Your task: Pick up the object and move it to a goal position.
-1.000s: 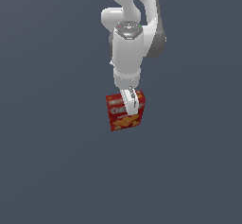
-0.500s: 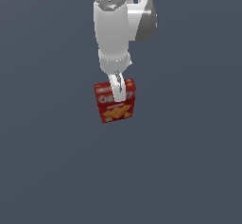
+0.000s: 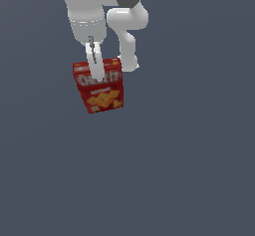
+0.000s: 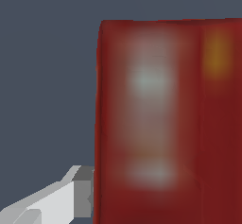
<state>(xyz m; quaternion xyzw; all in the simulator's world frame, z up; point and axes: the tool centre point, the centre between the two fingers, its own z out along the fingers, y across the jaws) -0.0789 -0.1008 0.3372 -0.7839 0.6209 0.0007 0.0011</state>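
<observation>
The object, a small red cracker box [image 3: 102, 89] with white lettering and orange crackers pictured on its front, hangs tilted below the white arm in the exterior view. My gripper [image 3: 94, 65] is shut on its upper part, one white finger [image 3: 95, 66] lying across the front face. In the wrist view the box [image 4: 165, 124] fills most of the picture as a blurred red surface, with one grey-white finger [image 4: 71, 194] pressed against its edge. The other finger is hidden behind the box.
The white arm links [image 3: 127, 28] rise behind the box toward the exterior view's top. A plain dark grey-blue floor [image 3: 174, 170] lies all around.
The arm has carried the box toward the exterior view's left and slightly upward. The box stays gripped and tilts a little more.
</observation>
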